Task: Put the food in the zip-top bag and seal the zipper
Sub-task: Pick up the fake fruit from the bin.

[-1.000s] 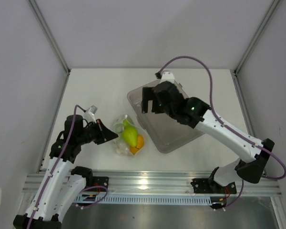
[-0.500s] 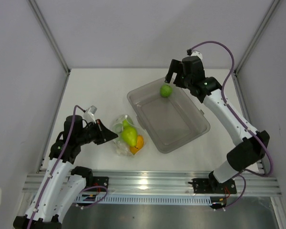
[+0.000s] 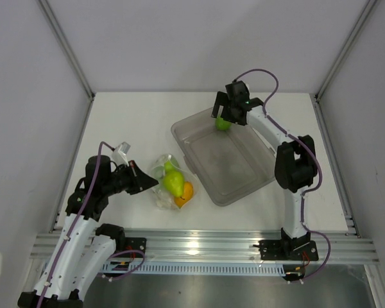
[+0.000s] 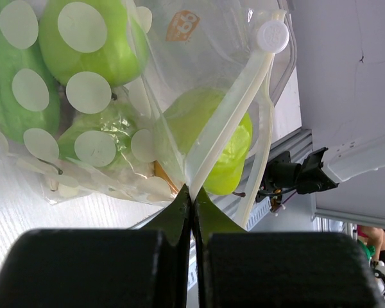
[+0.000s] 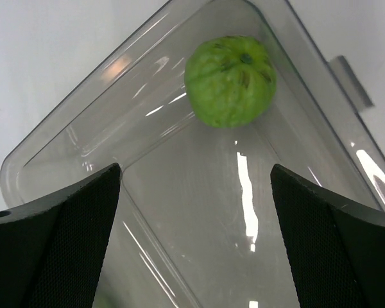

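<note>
Zipper (image 4: 234,109) pinched by left pincer (image 4: 192,196); right pincer (image 5: 194,170) wide.

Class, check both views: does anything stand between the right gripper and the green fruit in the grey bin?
Nothing visible does. The right gripper hangs open over the green fruit, which lies alone in the far corner of the open-topped bin.

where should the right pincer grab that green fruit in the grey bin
Across its round middle, coming straight down from above. The green fruit is squat and ribbed, and sits in a corner of the bin, so a side approach would likely hit the walls. The open right pincer looks wide enough to straddle it.
</note>
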### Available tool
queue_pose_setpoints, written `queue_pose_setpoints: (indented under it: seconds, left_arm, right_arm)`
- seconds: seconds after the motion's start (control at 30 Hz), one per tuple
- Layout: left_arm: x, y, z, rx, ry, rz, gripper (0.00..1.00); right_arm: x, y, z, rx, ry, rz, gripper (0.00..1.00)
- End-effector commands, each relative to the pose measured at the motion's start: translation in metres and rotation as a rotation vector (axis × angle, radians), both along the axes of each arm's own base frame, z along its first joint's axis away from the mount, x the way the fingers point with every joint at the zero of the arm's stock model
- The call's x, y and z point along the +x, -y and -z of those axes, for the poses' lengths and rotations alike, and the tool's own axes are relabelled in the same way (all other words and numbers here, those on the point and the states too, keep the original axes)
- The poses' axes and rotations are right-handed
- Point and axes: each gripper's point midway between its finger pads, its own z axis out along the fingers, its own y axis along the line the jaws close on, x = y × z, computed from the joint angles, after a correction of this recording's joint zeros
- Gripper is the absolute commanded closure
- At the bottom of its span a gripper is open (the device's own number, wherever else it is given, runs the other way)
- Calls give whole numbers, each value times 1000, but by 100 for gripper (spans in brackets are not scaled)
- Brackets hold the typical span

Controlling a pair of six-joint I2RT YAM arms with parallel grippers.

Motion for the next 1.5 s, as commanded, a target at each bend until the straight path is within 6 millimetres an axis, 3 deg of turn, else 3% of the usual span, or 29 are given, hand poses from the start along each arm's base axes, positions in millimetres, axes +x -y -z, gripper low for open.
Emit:
queue_pose_setpoints:
  seconds: [0.0,0.13,0.57,1.1,1.27,1.4,1.47]
  left_arm:
    - [6,1,-22,3,101,21,99]
    - [5,2,-21,0,104,26,99]
    - [5,7,-16,-29,92,43,99]
    - [4,8,-12,-35,88,52,99]
    - [3,8,-13,-32,90,54,99]
    - [3,8,-12,-35,87,52,99]
    - [3,8,-12,-36,87,51,99]
  right_arm:
    - [27,-14,4,54,32,17,1]
    - [39,-19,26,55,4,54,1]
    - [55,-15,65,22,-12,177,1]
    - [66,-11,87,-44,-1,250,1]
    - [65,-15,81,-65,18,223,16]
    - [59,-22,73,-92,34,183,54]
    - [56,-24,69,-82,32,170,65]
